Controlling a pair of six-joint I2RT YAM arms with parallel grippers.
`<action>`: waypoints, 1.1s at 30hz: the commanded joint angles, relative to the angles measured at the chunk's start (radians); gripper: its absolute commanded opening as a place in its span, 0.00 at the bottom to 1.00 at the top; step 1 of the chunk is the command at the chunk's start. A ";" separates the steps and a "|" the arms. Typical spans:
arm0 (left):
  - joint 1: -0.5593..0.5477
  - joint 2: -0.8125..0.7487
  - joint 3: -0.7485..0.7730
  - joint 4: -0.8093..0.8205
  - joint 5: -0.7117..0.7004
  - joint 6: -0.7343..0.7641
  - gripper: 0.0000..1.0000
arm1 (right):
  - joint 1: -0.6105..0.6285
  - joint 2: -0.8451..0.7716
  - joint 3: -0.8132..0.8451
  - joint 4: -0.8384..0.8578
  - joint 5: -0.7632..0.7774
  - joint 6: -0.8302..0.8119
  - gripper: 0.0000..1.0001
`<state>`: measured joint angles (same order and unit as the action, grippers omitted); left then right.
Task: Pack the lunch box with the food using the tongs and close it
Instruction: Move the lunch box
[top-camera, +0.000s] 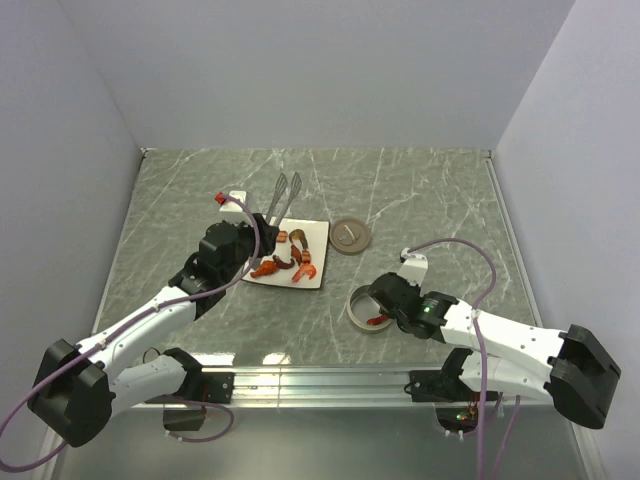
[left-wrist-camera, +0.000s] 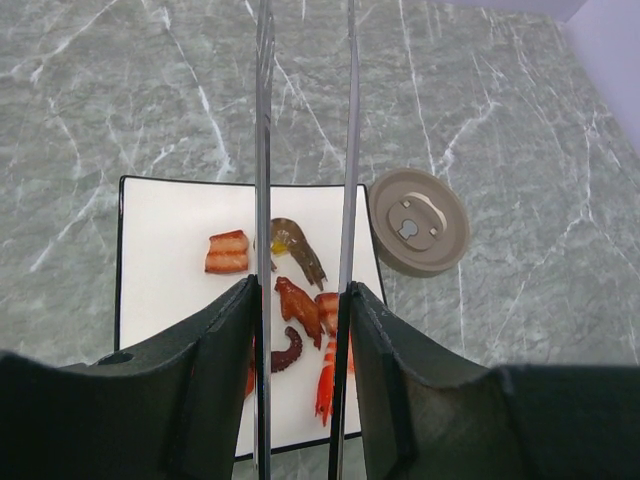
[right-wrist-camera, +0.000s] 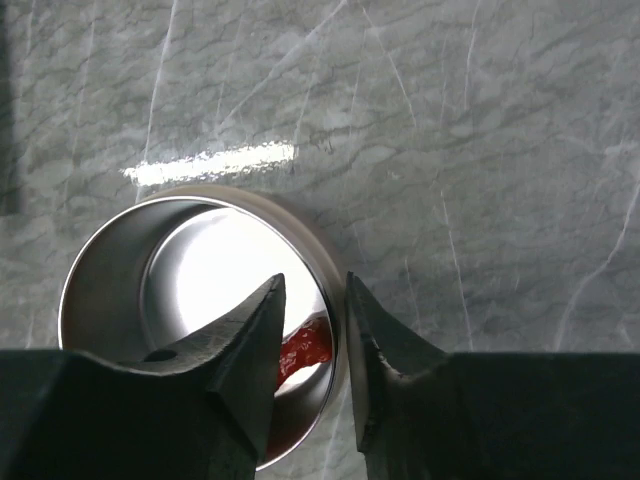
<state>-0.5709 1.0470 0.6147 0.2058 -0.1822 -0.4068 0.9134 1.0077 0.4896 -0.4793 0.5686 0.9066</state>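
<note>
My left gripper (left-wrist-camera: 300, 290) is shut on the thin silver tongs (left-wrist-camera: 264, 150), whose two arms run forward over the white plate (left-wrist-camera: 160, 230); from above, the tongs (top-camera: 283, 195) point away past the plate's far edge. Several red-orange and brown food pieces (left-wrist-camera: 300, 305) lie on the plate. The round silver lunch box (right-wrist-camera: 110, 240) sits to the right with one red piece (right-wrist-camera: 305, 350) inside. My right gripper (right-wrist-camera: 312, 285) straddles its near right rim, one finger inside, one against the outer wall, a gap showing on the inner side. The greyish-brown lid (left-wrist-camera: 418, 222) lies flat beside the plate.
In the top view the plate (top-camera: 315, 232) is at the centre, the lid (top-camera: 351, 236) just right of it and the tin (top-camera: 360, 297) nearer the arms. White walls close the marble table on three sides; a metal rail runs along the near edge.
</note>
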 joint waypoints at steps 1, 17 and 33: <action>0.013 -0.036 -0.009 0.060 0.030 0.014 0.47 | 0.008 0.063 0.059 -0.004 0.042 0.023 0.35; 0.071 -0.067 -0.029 0.060 0.064 0.019 0.46 | 0.008 0.411 0.296 -0.048 0.168 -0.029 0.21; 0.095 -0.081 -0.041 0.055 0.079 0.019 0.46 | -0.114 0.641 0.506 0.042 0.189 -0.195 0.20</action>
<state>-0.4847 0.9909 0.5758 0.2047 -0.1230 -0.4042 0.8345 1.6314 0.9489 -0.5026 0.7258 0.7631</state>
